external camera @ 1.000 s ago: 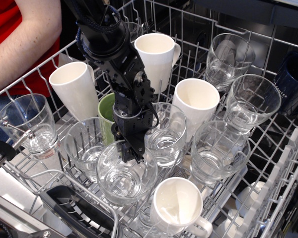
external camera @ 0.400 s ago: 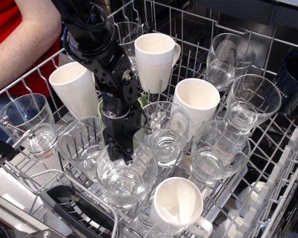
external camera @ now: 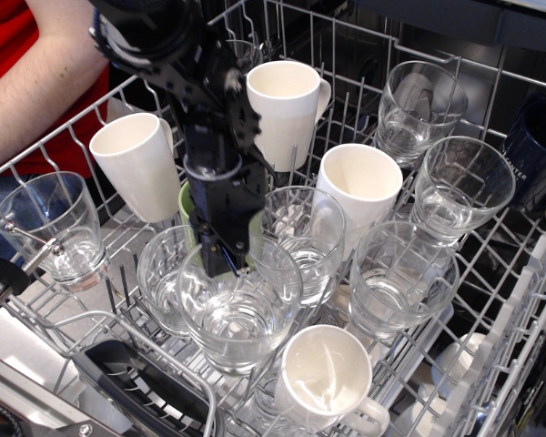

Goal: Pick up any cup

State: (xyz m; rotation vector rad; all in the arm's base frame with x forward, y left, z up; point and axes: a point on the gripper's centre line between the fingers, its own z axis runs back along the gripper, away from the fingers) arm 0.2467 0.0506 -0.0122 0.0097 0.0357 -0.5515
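My fingers (external camera: pixel 224 259) reach down over the far rim of the cup (external camera: pixel 239 305), one of them inside the glass and the rest of my black arm rising up and to the left behind it. They look pinched on that rim, grasping the cup, though the glass and my own wrist blur the exact contact. The cup is a clear tumbler, tilted slightly, sitting at the front middle of the dish rack (external camera: pixel 528 300), above the wire tines.

Just left of it is another clear tumbler (external camera: pixel 164 278), touching or nearly touching it. Behind my wrist a sliver of the green mug (external camera: pixel 189 202) shows. To the right of my arm stands a third clear glass (external camera: pixel 302 238), its rim overlapping the cup's. Right in front, a white mug (external camera: pixel 323 375) lies tipped toward the camera.

Farther out: a tall white mug (external camera: pixel 136 164) at left, another (external camera: pixel 287 105) behind my arm, a third (external camera: pixel 357 193) to the right. More clear glasses sit at far left (external camera: pixel 53 223), at right front (external camera: pixel 400 278), right (external camera: pixel 460 187) and back right (external camera: pixel 420 100). A dark blue mug (external camera: pixel 537 146) is at the right edge. A person's arm (external camera: pixel 45 86) in a red sleeve rests beyond the rack at upper left.
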